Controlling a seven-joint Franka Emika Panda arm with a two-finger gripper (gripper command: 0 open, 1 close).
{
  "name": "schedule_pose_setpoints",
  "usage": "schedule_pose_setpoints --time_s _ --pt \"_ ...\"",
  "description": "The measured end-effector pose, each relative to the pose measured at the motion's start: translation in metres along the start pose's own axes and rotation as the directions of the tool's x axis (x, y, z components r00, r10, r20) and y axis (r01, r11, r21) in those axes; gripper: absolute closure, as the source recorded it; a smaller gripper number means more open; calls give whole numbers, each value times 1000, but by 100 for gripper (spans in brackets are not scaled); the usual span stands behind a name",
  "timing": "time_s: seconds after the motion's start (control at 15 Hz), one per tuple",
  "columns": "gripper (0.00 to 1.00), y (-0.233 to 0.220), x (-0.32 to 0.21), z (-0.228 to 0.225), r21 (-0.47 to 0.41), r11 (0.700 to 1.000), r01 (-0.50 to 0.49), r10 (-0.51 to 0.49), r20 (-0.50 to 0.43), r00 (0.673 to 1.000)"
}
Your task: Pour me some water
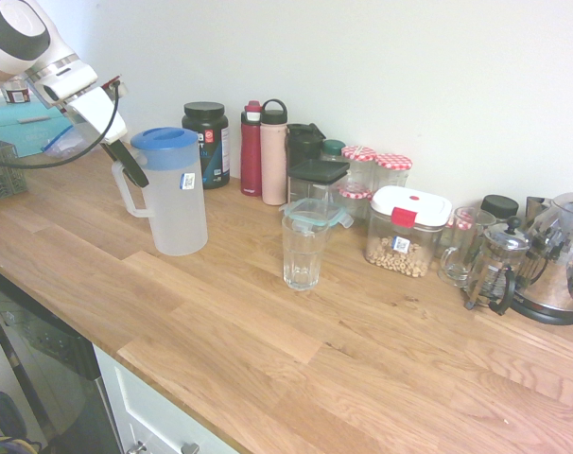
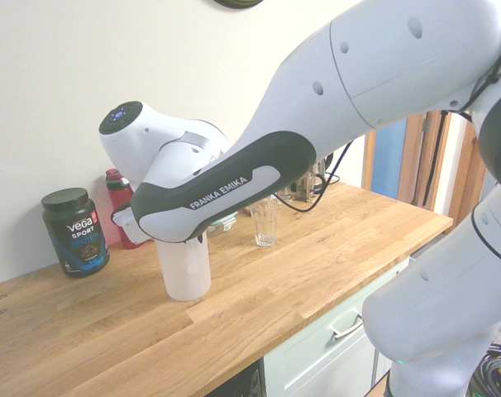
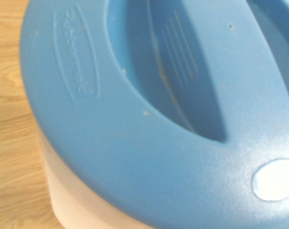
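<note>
My gripper point(image 1: 128, 163) is squeezed shut at the handle of the water pitcher point(image 1: 173, 194). From the first outside view my dark fingers sit right at the top of the handle, just under the blue lid point(image 3: 149, 109), so I think I am holding it there, because that is the part made for lifting and tipping.

The pitcher stands straight up on the wooden counter point(image 1: 268, 350), so no water spills yet. The empty glass point(image 1: 303, 248) waits at about 4 o'clock from the pitcher, near but not touching, with open counter between them. That gap gives me room to tip.

A row of bottles and jars point(image 1: 268, 151) stands along the wall behind, out of my way.

My arm point(image 2: 333, 107) comes in from 10 o'clock in the first outside view. My wrist leans down at a slant over the lid, not straight down. My wrist camera sees almost only the blue lid, very close.
</note>
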State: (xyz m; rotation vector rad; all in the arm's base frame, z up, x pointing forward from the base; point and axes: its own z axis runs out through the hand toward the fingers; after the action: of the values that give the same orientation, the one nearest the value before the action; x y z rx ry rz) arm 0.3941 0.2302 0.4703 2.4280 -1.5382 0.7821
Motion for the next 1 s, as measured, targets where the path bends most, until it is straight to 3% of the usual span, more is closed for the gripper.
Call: schedule_pose_setpoints --time_s 0.07,1.0 --pt "0 -2 1 0 -4 1000 -3 3 5 1000" --pt "0 -8 19 -8 -24 999 -32 33 16 999"
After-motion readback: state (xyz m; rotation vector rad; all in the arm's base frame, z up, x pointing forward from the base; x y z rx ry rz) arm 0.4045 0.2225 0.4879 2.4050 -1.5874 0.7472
